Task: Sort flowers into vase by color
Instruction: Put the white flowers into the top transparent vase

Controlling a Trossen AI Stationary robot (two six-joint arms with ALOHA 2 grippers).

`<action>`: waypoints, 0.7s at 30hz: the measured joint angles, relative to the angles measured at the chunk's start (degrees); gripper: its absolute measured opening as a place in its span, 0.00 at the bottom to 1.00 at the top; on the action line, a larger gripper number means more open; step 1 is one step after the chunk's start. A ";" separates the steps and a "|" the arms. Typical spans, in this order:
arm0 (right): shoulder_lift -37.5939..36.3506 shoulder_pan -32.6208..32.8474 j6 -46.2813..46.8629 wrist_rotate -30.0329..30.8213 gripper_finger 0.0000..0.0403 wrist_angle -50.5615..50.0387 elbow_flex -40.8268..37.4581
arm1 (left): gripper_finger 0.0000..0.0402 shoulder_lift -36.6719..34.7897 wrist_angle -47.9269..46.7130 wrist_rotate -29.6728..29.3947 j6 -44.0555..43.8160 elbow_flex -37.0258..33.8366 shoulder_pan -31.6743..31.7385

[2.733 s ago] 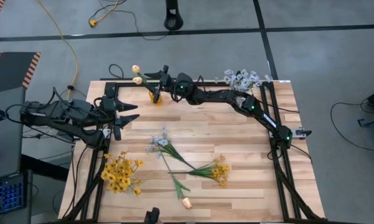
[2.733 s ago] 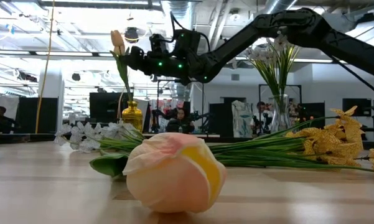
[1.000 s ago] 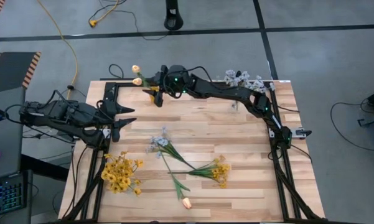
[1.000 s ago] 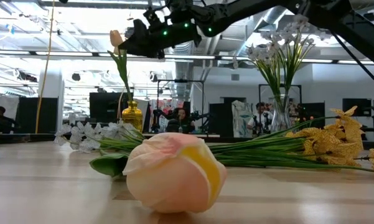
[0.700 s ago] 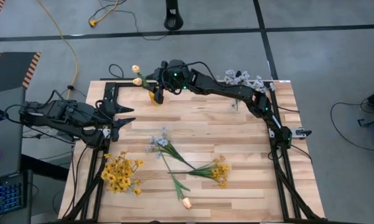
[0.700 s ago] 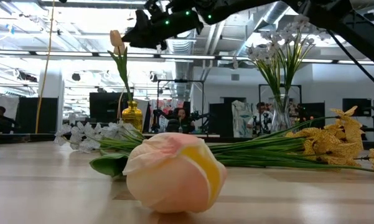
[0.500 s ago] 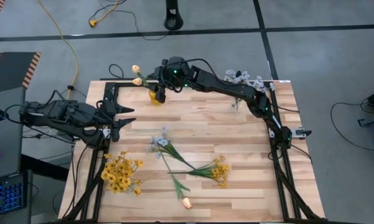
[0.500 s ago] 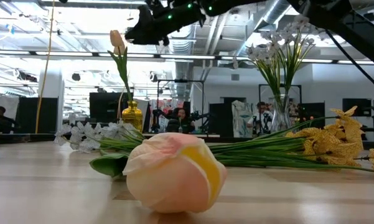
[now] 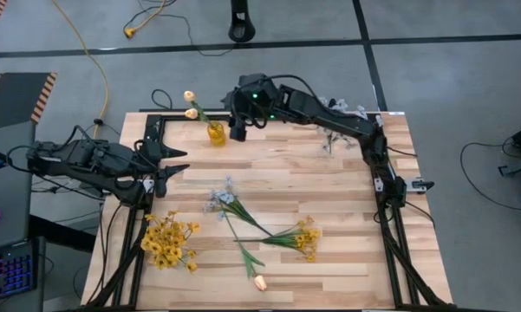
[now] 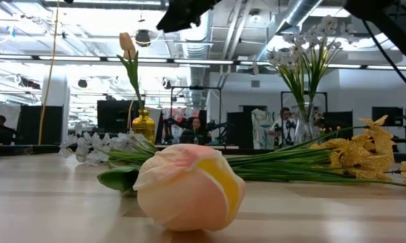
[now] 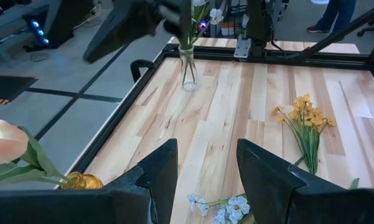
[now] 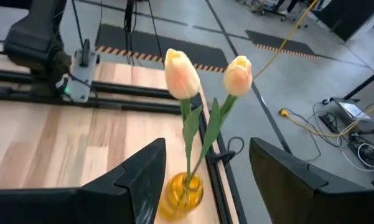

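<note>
A small yellow vase at the table's far left holds two peach tulip buds upright by their stems. My right gripper hangs open just right of it and above it, holding nothing; the low view shows only its dark tip. A clear vase at the far right holds blue-white sprays. On the table lie a blue-white sprig, a yellow sprig, a yellow cluster and one tulip. My left gripper waits open at the left edge.
Black frame rails run along the table's left, far and right edges. The loose flowers take up the middle and near part of the table. Bare wood lies between the two vases. Beyond the table is a room with desks and seated people.
My right gripper has risen from beside the tulips in the yellow vase and drawn back toward the table's right, tipping down from near level and rolling a little. Its fingers stay open. The two tulips stay upright in the vase.
</note>
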 joint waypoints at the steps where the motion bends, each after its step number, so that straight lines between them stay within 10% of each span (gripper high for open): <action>1: -0.70 0.09 0.00 0.00 0.64 -1.33 0.00 | 0.38 -0.02 0.00 0.00 -0.01 0.00 0.00; 21: -10.93 11.47 18.82 4.98 0.64 -29.61 -0.07 | 0.38 0.54 0.56 1.71 7.32 0.00 0.00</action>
